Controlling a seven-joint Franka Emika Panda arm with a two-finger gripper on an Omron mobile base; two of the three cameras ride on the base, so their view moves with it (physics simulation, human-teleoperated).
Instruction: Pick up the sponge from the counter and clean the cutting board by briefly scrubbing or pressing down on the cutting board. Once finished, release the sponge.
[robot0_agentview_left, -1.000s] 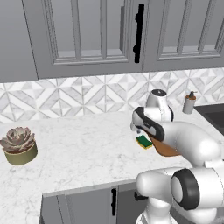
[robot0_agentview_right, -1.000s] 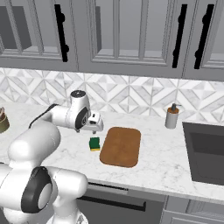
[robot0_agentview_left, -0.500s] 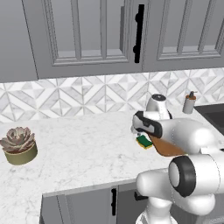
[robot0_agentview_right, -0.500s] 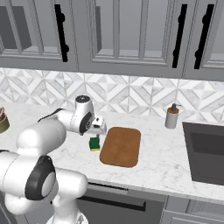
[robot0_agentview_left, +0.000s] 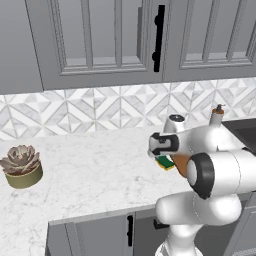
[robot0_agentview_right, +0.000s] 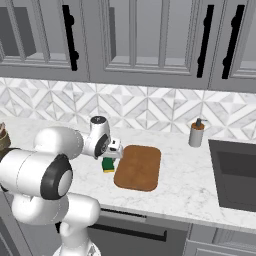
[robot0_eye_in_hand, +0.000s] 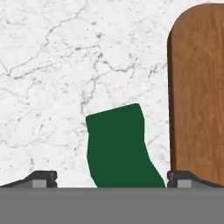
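The sponge (robot0_eye_in_hand: 118, 146) lies dark green side up on the white marble counter (robot0_eye_in_hand: 52, 65), just left of the reddish-brown cutting board (robot0_eye_in_hand: 197, 96). My gripper (robot0_eye_in_hand: 112, 179) is open and hangs directly over the sponge, with one fingertip (robot0_eye_in_hand: 41, 178) on each side of it and apart from it. In the right base view the gripper (robot0_agentview_right: 112, 150) sits just above the sponge (robot0_agentview_right: 108, 164), whose yellow layer shows, beside the board (robot0_agentview_right: 138, 167). In the left base view the gripper (robot0_agentview_left: 162, 149) covers part of the sponge (robot0_agentview_left: 164, 162), and my arm hides most of the board (robot0_agentview_left: 180, 162).
A soap bottle (robot0_agentview_right: 196, 134) stands by the backsplash right of the board, and a dark sink (robot0_agentview_right: 235, 172) lies beyond it. A potted succulent (robot0_agentview_left: 21, 166) sits far left on the counter (robot0_agentview_left: 90, 175). Grey wall cabinets hang overhead.
The hand has come down closer to the sponge, and the arm's elbow has swung forward. Sponge and board have not moved.
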